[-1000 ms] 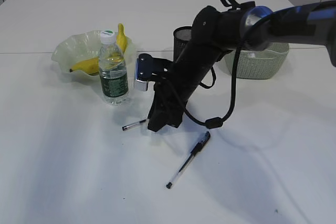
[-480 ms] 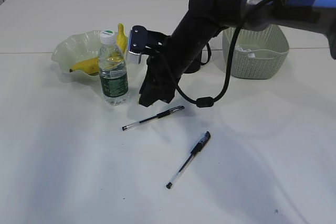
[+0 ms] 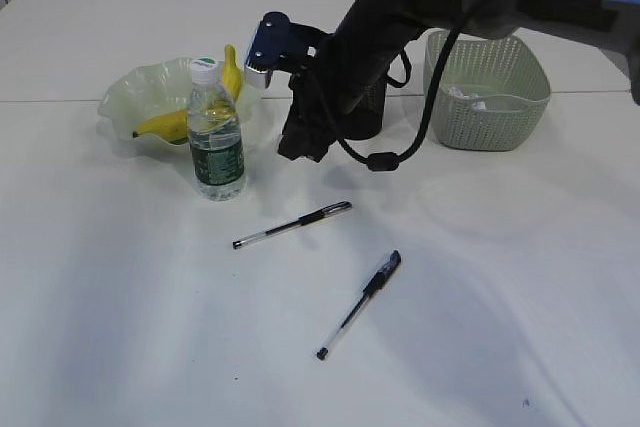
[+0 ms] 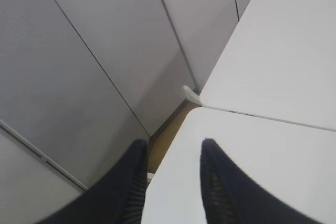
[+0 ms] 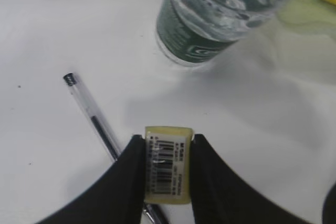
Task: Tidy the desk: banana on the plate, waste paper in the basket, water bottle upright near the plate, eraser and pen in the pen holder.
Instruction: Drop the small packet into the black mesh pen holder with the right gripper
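While the right gripper [image 5: 167, 174] pinches the eraser [image 5: 167, 163], long axis along the fingers; left gripper [image 4: 170, 179] spread, empty.

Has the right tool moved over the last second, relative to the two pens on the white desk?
Yes. The right tool, clamped on the small pale yellow eraser, has risen away from the upper pen toward the black mesh pen holder.

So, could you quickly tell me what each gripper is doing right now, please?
Left gripper: open, holding nothing.
Right gripper: shut on the eraser, lifted above the desk.
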Available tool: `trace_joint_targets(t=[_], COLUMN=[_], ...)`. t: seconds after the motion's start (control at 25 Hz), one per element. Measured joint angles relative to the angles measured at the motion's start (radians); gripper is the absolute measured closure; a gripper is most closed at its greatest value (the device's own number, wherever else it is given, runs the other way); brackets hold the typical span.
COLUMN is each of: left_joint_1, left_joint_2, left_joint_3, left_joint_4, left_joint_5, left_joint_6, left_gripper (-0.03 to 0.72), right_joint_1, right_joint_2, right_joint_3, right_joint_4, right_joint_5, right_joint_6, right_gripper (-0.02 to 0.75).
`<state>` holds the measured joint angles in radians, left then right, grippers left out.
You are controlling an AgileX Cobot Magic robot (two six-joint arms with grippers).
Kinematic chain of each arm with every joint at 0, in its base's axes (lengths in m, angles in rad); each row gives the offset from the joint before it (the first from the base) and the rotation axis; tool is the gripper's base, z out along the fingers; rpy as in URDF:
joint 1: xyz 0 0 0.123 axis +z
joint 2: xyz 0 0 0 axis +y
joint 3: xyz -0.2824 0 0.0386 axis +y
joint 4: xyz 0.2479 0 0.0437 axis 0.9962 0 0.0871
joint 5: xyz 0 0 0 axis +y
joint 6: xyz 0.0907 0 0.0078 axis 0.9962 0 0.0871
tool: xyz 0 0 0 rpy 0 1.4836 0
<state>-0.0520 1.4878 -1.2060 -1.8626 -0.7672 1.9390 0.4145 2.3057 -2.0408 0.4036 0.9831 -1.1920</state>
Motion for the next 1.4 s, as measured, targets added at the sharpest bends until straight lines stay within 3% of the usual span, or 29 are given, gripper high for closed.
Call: trace_joint_targets(t=[0.36,1.08,1.4], left_joint_1=[0.0,0.0,0.0], left_joint_2=[0.0,0.018,0.018], left_joint_3=[0.0,0.0,0.0], left_joint_4=[0.0,0.0,0.0], left_joint_5=[0.0,0.0,0.0], left_joint_6=[0.0,0.0,0.0], left_gripper=[0.452,0.452,0.452], right_joint_1=[-0.05,-0.061,-0.128], right_joint_2=[0.0,0.0,0.002], right_joint_3=[0.0,0.0,0.0], right_joint_4=[-0.027,0.03,0.207], right_joint_5=[-0.154,-0.697,-0.81], right_joint_6=[0.102,0.121,0.121], right_gripper=[0.545,0.527,0.545])
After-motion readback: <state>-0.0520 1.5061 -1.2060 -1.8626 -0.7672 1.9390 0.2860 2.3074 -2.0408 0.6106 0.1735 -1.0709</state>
